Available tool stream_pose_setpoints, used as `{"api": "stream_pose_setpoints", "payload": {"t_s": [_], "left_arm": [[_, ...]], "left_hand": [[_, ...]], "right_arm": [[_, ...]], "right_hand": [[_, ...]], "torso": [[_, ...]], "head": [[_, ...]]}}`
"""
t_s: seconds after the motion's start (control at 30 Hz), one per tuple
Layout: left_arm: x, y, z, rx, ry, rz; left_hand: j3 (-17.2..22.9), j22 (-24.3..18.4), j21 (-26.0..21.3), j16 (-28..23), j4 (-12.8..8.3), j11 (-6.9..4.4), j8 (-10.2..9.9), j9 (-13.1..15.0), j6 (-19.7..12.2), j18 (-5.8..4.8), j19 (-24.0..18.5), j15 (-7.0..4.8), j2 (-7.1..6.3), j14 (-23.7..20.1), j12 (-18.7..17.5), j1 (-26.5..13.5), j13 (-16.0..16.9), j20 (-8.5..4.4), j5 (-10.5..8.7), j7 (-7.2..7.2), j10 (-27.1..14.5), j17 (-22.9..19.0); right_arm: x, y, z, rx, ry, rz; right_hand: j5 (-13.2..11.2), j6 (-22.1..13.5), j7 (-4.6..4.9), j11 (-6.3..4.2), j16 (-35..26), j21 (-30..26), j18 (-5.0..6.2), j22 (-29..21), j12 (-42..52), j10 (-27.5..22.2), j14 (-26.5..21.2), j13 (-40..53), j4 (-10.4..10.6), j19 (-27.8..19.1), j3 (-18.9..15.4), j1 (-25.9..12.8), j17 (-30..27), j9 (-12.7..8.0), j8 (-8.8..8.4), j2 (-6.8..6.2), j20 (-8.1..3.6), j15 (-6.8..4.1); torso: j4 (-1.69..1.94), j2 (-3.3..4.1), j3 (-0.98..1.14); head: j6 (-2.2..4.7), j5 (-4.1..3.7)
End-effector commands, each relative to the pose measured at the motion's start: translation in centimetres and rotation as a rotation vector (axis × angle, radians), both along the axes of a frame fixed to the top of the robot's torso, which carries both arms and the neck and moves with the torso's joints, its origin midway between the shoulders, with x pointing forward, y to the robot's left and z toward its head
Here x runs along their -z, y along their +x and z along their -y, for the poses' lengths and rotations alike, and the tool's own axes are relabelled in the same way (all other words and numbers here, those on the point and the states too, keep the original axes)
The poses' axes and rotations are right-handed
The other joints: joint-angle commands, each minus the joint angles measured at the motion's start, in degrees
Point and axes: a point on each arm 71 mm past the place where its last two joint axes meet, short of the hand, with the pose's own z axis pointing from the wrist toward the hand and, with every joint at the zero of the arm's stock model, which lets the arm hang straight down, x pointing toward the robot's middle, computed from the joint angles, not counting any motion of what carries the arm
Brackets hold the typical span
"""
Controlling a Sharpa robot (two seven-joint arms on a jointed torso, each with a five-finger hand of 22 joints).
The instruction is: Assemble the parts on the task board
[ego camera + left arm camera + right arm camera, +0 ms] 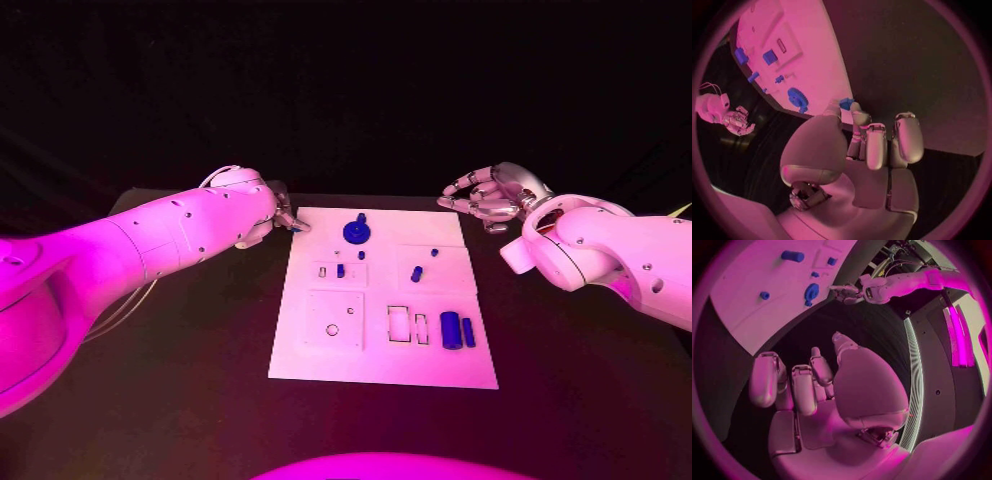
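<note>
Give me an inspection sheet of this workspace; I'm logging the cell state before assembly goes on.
Surface: black table, bare around the board.
Job's things: white task board in the middle; blue parts on it, among them a round part near the far edge and two cylinders by the right edge.
Clutter: nothing seen.
Hands: left hand at the board's far left corner, fingertips pinching a small blue part; right hand off the far right corner, holding nothing, fingers loosely curled.
Cables: thin wires at the left wrist.
Surroundings: dark backdrop behind the table.
</note>
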Motion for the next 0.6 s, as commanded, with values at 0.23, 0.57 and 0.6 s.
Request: {"api": "stream_pose_setpoints", "payload": {"t_s": [0.23, 0.57, 0.6], "left_arm": [[0.11, -0.08, 0.41, 0.022, -0.021, -0.021], [0.24, -0.15, 0.46, 0.032, -0.033, -0.042], [0.25, -0.16, 0.45, 0.032, -0.034, -0.043]], "left_hand": [[-0.1, -0.3, -0.6, 0.5, 0.1, -0.28, 0.2, -1.1, -0.9, 0.04, -1.0, 0.08, 3.84, 4.5, -0.8, 3.7, -0.3, 0.02, 0.62, -0.01, -0.9, 10.5], [2.8, -1.5, -1.5, 0.2, -0.1, -0.03, -0.8, -2.0, -2.2, 0.33, -1.9, 0.29, 7.53, 4.1, -2.6, 8.5, -3.1, 0.15, 0.65, 0.31, -3.2, 9.9], [3.2, -1.5, -1.5, 0.2, -0.1, 0.00, -0.9, -2.1, -2.3, 0.34, -2.0, 0.32, 7.69, 4.1, -2.7, 8.8, -3.2, 0.17, 0.65, 0.34, -3.3, 9.9]], "right_arm": [[0.03, -0.01, -0.08, -0.005, -0.001, -0.001], [0.04, 0.01, -0.08, -0.005, -0.002, -0.002], [0.04, 0.01, -0.08, -0.006, -0.002, -0.002]], "right_hand": [[1.2, -0.5, -0.17, -0.30, -0.4, -1.1, 1.30, 5.1, -0.3, -0.4, 2.8, -0.2, 0.5, -0.4, 0.7, -2.0, 4.4, 0.6, 1.42, -0.51, -0.31, -0.47], [1.2, -0.5, -0.17, -0.30, -0.4, -1.1, 1.30, 5.1, -0.3, -0.4, 2.8, -0.2, 0.5, -0.4, 0.7, -2.0, 4.4, 0.6, 1.42, -0.51, -0.31, -0.47], [1.2, -0.5, -0.17, -0.30, -0.4, -1.1, 1.30, 5.1, -0.3, -0.4, 2.8, -0.2, 0.5, -0.4, 0.7, -2.0, 4.4, 0.6, 1.42, -0.51, -0.31, -0.47]], "torso": [[-0.02, 0.00, 0.02], [0.02, -0.03, 0.02], [0.02, -0.03, 0.02]], "head": [[0.03, 0.13], [0.11, 0.16], [0.11, 0.16]]}}
